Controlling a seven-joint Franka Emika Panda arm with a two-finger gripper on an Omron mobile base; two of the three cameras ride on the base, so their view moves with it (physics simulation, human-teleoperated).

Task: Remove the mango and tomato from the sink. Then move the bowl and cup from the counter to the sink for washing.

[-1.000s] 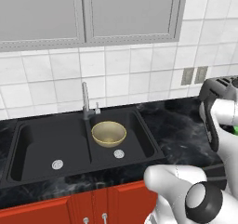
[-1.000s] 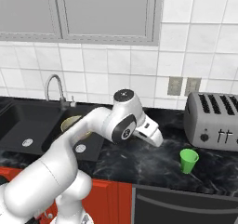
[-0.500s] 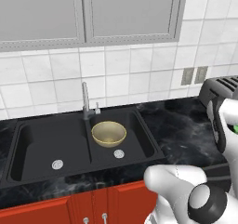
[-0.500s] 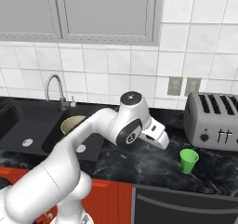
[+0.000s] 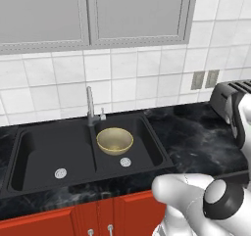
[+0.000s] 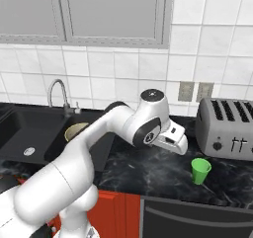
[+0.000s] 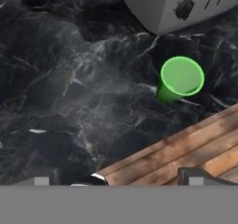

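Note:
The green cup point(image 6: 200, 170) stands upright on the dark marble counter in front of the toaster. My gripper point(image 6: 179, 144) hovers above the counter, a little left of the cup and higher than it. In the hand view the cup point(image 7: 181, 78) lies ahead and to the right of my gripper point(image 7: 118, 179), whose fingertips point(image 7: 46, 176) stand wide open with nothing between them. The tan-yellow bowl point(image 5: 114, 141) rests in the right basin of the black sink point(image 5: 44, 154), beside the drain. The mango and the tomato are out of view.
A silver toaster point(image 6: 227, 128) stands against the wall right behind the cup, also seen as the toaster point(image 7: 172, 4) in the hand view. The faucet point(image 5: 89, 105) rises behind the sink divider. The counter's front edge runs just below the cup, with wooden floor point(image 7: 186, 148) beyond.
My arm has swung to the right along the counter, bringing the hand closer to the cup. The jaws have stayed open; the bowl and cup have not moved.

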